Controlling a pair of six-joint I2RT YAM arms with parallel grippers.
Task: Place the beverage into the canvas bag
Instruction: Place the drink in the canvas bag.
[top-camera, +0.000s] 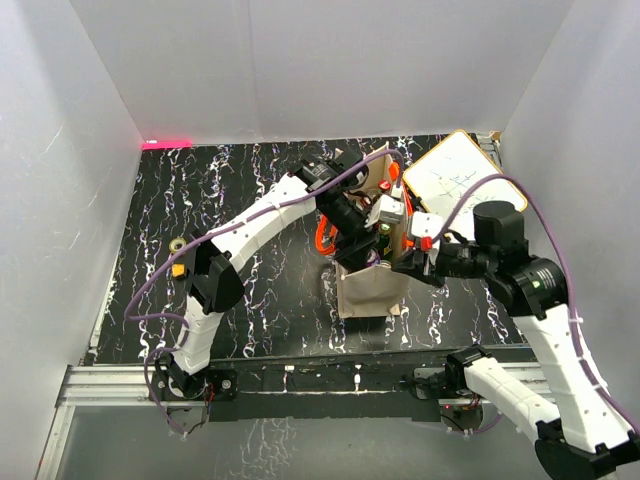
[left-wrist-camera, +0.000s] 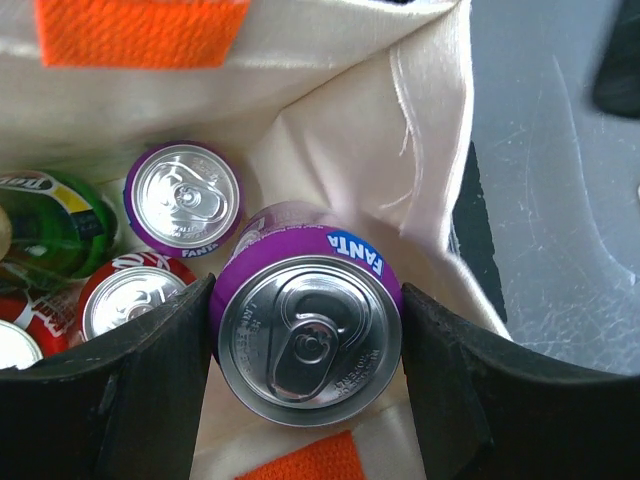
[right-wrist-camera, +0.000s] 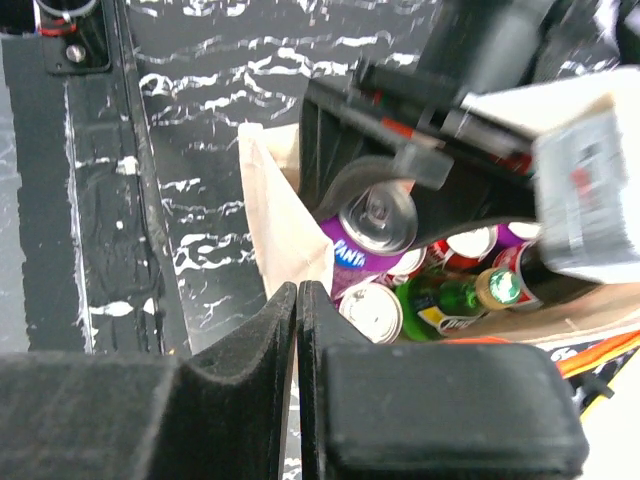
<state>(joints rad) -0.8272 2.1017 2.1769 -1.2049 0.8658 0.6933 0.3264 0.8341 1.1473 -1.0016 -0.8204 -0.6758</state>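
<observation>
lowering stage of the bagging step. the left pincer (left-wrist-camera: 305, 365) is grasping the purple fanta can (left-wrist-camera: 308, 335) by its sides, upright, inside the canvas bag (left-wrist-camera: 350, 130), which is standing on the black marbled tabletop (top-camera: 160, 210). the can is hanging just beside the cloth wall, above a second fanta can (left-wrist-camera: 183, 198), a red can (left-wrist-camera: 125, 300) and a green bottle (left-wrist-camera: 50, 225). the right pincer (right-wrist-camera: 298, 320) is clenched at the bag's rim; whether it is pinching cloth cannot be told. good practice, as judged here: holding the can vertical, sinking it into the free gap by the wall until it is resting, then releasing and rising straight out, clear of the orange handle strap (left-wrist-camera: 140, 30).
</observation>
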